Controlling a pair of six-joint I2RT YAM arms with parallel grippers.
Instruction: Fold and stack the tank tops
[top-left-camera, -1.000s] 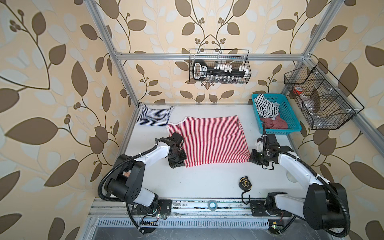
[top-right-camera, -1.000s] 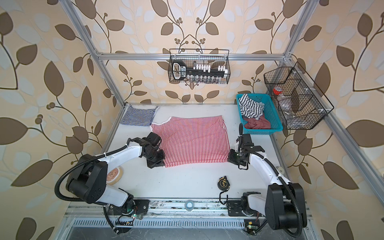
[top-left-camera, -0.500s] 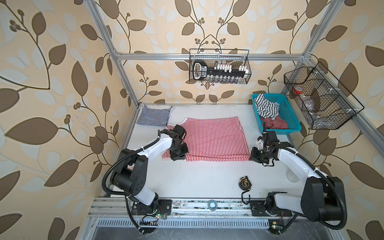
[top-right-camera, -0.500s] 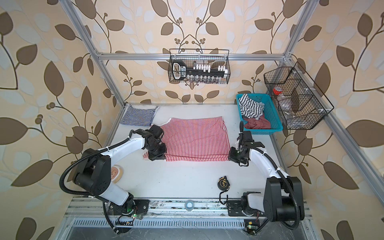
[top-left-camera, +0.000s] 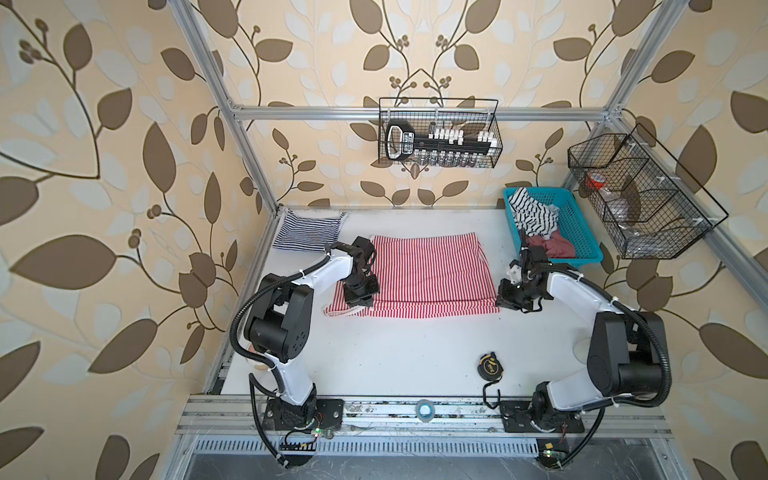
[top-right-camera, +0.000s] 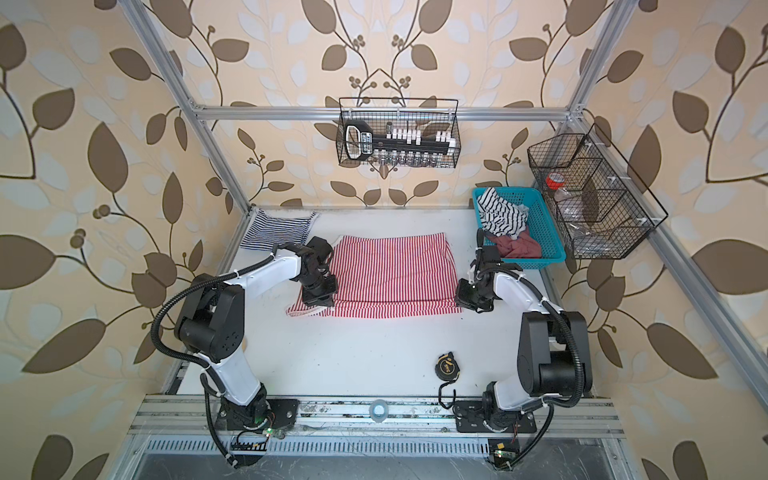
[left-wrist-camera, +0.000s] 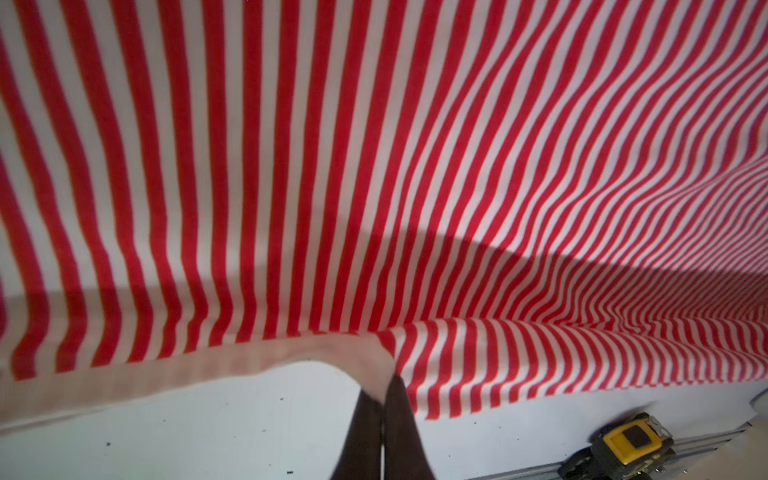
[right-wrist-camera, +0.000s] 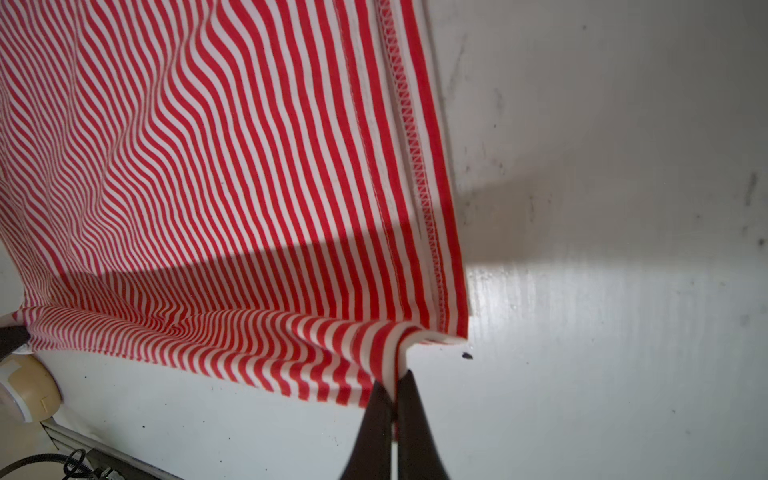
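The red-and-white tank top (top-left-camera: 428, 270) (top-right-camera: 390, 270) lies across the middle of the white table, its near edge doubled over. My left gripper (top-left-camera: 359, 300) (top-right-camera: 318, 302) is at its near left corner. In the left wrist view the gripper (left-wrist-camera: 381, 399) is shut on the top's white trim (left-wrist-camera: 232, 370). My right gripper (top-left-camera: 505, 301) (top-right-camera: 461, 301) is at the near right corner. In the right wrist view it (right-wrist-camera: 394, 386) is shut on the hemmed corner. The navy-and-white tank top (top-left-camera: 305, 235) (top-right-camera: 278, 232) lies folded at the back left.
A teal basket (top-left-camera: 584, 253) with crumpled clothes stands at the back right, close behind my right arm. A black-and-yellow tape measure (top-left-camera: 490, 365) lies near the front. Wire baskets (top-left-camera: 644, 208) hang on the right and back walls. A tape roll (top-left-camera: 424, 409) sits on the front rail.
Both grippers have moved toward the back of the table, drawing the red-and-white top's near edge with them. The cloth now covers less of the table's front.
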